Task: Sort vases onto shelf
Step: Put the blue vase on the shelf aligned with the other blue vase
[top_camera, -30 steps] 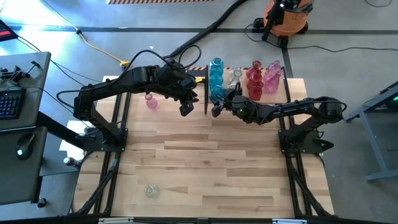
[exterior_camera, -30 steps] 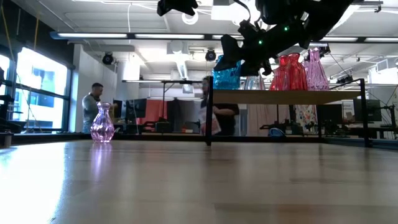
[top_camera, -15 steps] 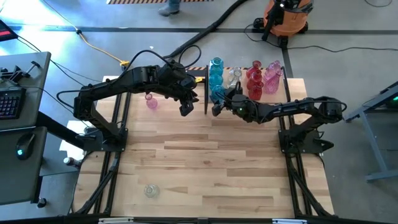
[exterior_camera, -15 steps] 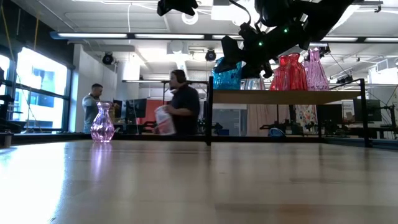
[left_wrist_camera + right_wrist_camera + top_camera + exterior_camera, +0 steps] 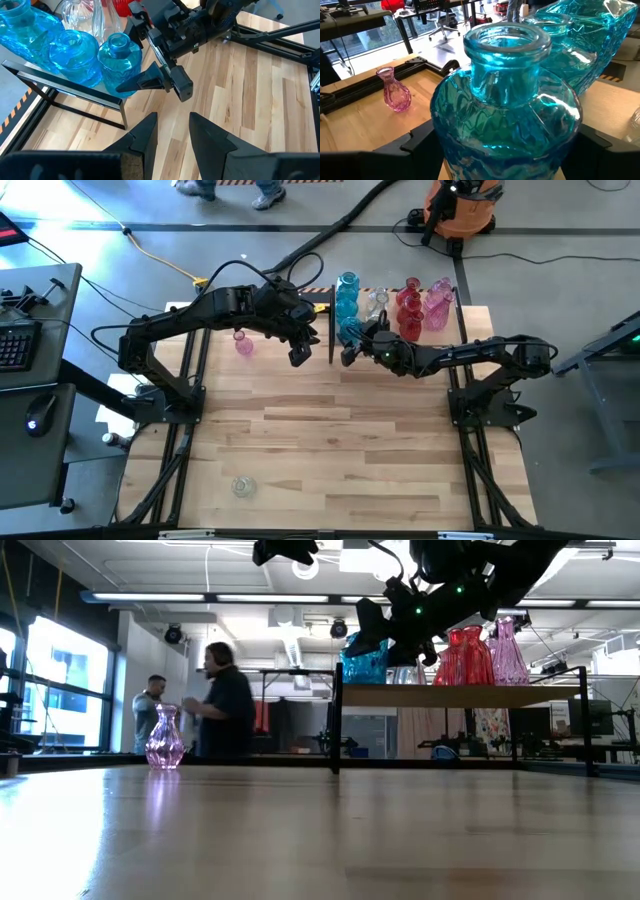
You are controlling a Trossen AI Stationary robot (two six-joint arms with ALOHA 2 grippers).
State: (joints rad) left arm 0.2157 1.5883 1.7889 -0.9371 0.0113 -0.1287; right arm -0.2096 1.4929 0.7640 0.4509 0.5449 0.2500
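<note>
two vases still on the bench (image 5: 330, 440): pink vase (image 5: 243, 343) at 10 o'clock, clear vase (image 5: 241, 486) at 7. we see right tool (image 5: 150, 80) pinching blue vase (image 5: 120, 57) at the shelf (image 5: 460, 695); left tool (image 5: 298, 355) spread, empty.

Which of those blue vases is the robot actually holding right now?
The front blue vase, at the shelf's open end. The right gripper's fingers sit on either side of it; the two blue vases behind it stand untouched. The left gripper hovers empty nearby.

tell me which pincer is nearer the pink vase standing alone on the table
Left. The left pincer hangs high above the table, to the right of the pink vase; the right pincer is farther off, by the shelf.
</note>
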